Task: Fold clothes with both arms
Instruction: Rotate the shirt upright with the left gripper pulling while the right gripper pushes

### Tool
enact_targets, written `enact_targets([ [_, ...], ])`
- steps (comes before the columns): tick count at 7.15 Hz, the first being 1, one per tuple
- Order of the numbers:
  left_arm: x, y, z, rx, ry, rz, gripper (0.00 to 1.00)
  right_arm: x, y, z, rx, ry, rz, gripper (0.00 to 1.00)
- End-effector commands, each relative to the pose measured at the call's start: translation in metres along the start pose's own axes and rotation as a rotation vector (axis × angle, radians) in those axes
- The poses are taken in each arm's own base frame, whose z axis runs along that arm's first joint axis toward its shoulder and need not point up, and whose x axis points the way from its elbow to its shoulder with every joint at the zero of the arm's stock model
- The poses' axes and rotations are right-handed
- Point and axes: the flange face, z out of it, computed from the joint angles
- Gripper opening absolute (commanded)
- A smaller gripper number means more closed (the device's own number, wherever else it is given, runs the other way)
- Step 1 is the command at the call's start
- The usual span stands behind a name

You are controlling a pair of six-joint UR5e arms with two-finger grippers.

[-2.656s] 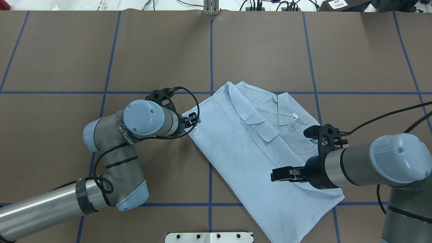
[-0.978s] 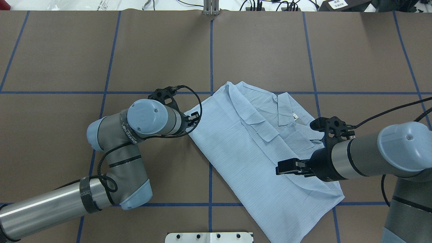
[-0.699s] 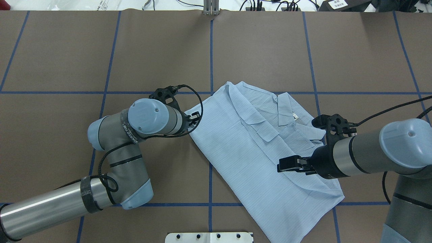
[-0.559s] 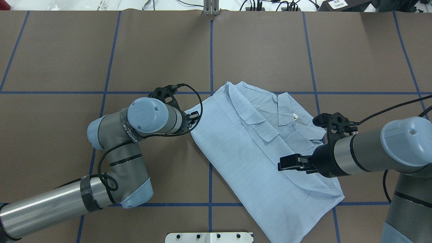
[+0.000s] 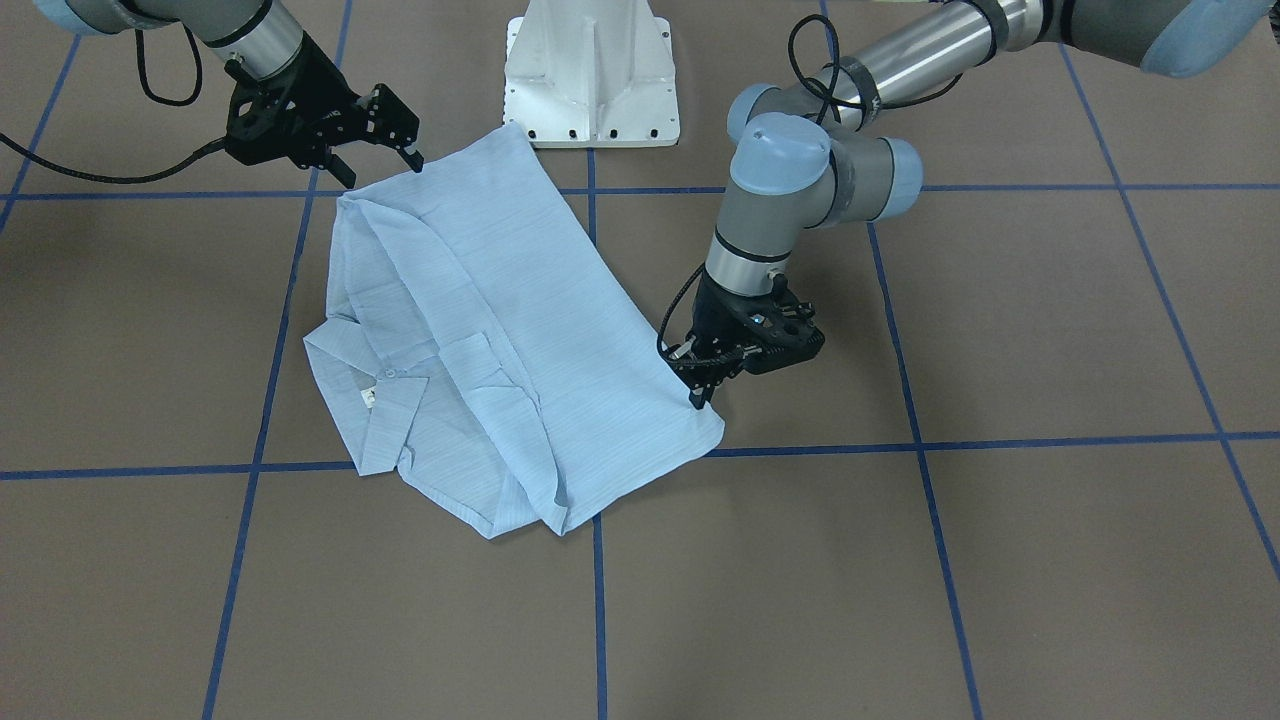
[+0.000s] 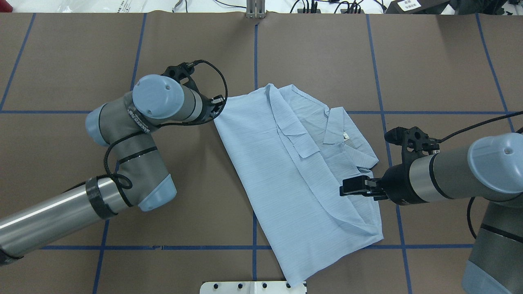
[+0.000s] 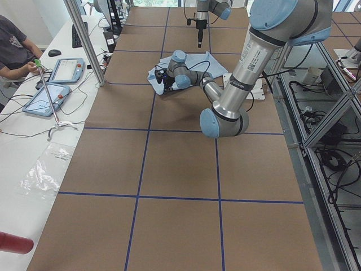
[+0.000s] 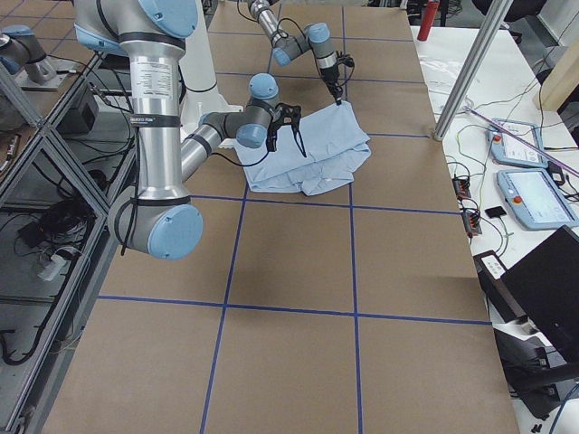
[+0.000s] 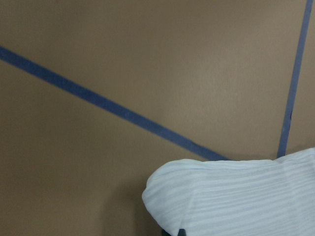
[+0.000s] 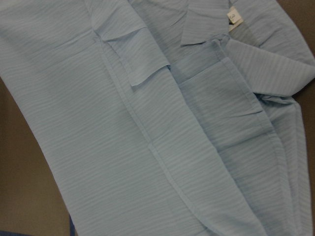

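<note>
The left pincer (image 6: 217, 107) grips a corner of the shirt (image 6: 286, 171), upper centre-left of the overhead frame; the right pincer (image 6: 346, 188) hangs wide above the fabric, centre-right.

Both arms (image 6: 49, 216) are grey metal tubes with light-blue joint caps (image 6: 159, 96) and looped black cables (image 6: 224, 83).

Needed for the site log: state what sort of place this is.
Most likely a robotics lab test cell: a left arm and a right arm work on a shirt on a table gridded with blue tape, beside a bench with control tablets.
</note>
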Motion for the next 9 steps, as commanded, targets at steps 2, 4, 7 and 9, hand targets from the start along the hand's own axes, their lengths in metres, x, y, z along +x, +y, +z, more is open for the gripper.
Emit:
enact_targets([
  [2, 0.045, -0.077, 0.047, 0.088, 0.09, 0.023, 0.0, 0.006, -0.021, -0.008, 0.05, 0.005, 0.023, 1.0],
  [4, 0.038, -0.104, 0.081, 0.201, 0.134, 0.032, 0.0, -0.002, -0.025, -0.01, 0.06, -0.01, 0.018, 1.0],
  [7, 0.035, -0.112, 0.081, 0.219, 0.131, 0.047, 0.89, 0.002, -0.027, -0.001, 0.071, 0.009, 0.023, 1.0],
  [9, 0.038, -0.123, 0.072, 0.234, 0.14, 0.09, 1.0, -0.01, -0.039, 0.015, 0.077, 0.01, 0.021, 1.0],
])
